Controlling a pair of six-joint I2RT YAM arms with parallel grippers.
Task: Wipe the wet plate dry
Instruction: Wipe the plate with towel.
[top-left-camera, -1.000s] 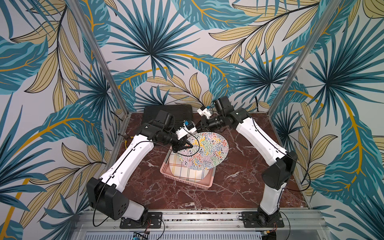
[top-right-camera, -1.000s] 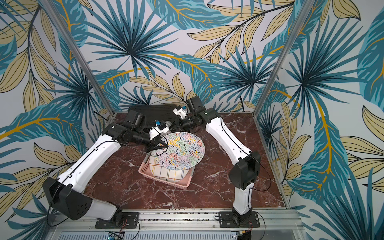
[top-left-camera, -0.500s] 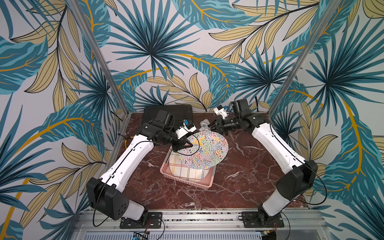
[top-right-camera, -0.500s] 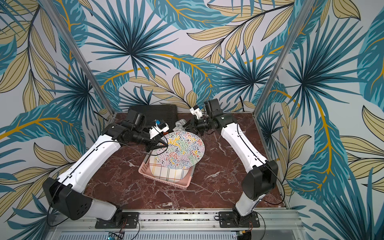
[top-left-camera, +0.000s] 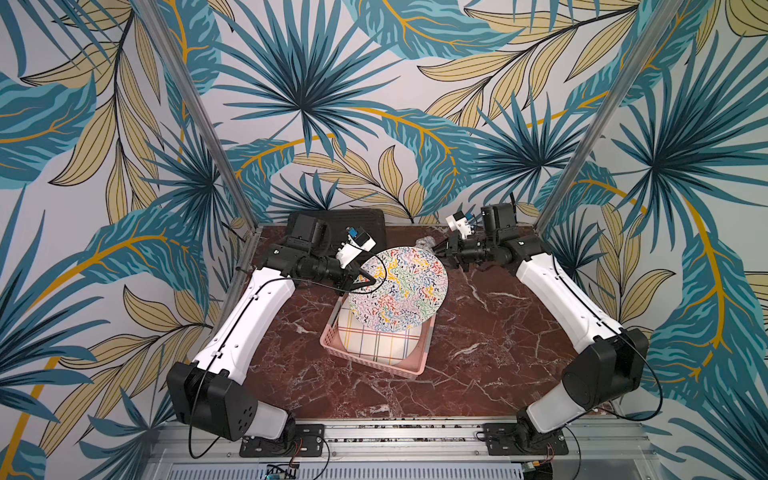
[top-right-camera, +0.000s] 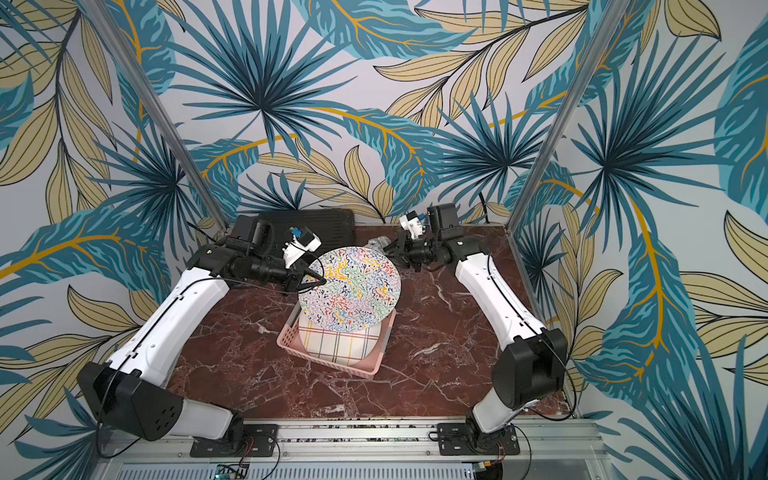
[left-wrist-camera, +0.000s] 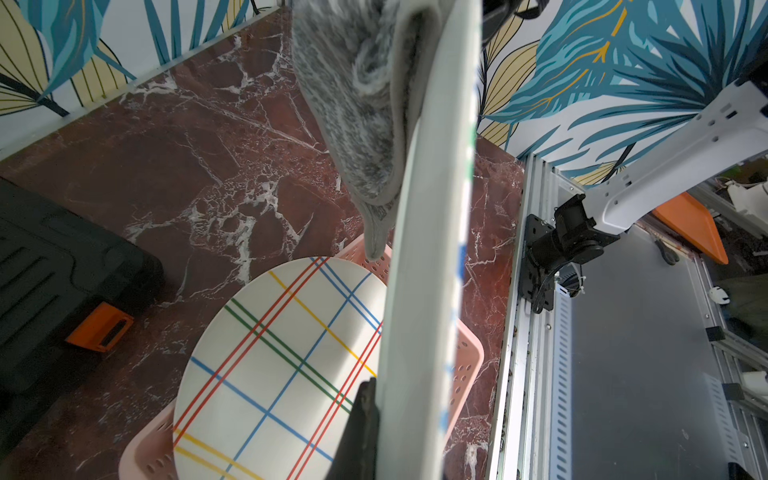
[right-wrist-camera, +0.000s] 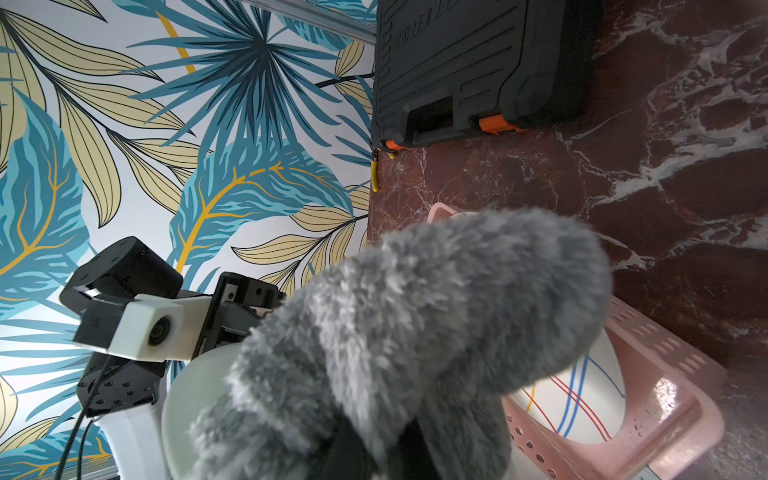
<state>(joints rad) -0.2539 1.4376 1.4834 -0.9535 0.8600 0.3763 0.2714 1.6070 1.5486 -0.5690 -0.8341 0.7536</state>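
A plate (top-left-camera: 399, 291) with a many-coloured squiggle pattern hangs tilted above the basket in both top views (top-right-camera: 351, 286). My left gripper (top-left-camera: 368, 280) is shut on the plate's left rim. In the left wrist view the plate (left-wrist-camera: 428, 249) is edge-on, with one dark finger (left-wrist-camera: 361, 424) against its white underside. My right gripper (top-left-camera: 436, 249) is shut on a grey fluffy cloth (top-left-camera: 424, 242) at the plate's far rim. That cloth (left-wrist-camera: 357, 104) lies against the white underside. The cloth (right-wrist-camera: 415, 332) fills the right wrist view and hides the right gripper's fingers.
Under the held plate stands a pink basket (top-left-camera: 415, 365) holding a white plate with coloured check lines (top-left-camera: 374, 345). A black tool case (top-left-camera: 353, 220) lies at the back of the marble table, behind my left arm. Metal frame posts flank the table.
My right arm has swung out to the right, carrying the cloth along the plate's far rim toward the right. The left arm and the plate have shifted a little to the left and back.
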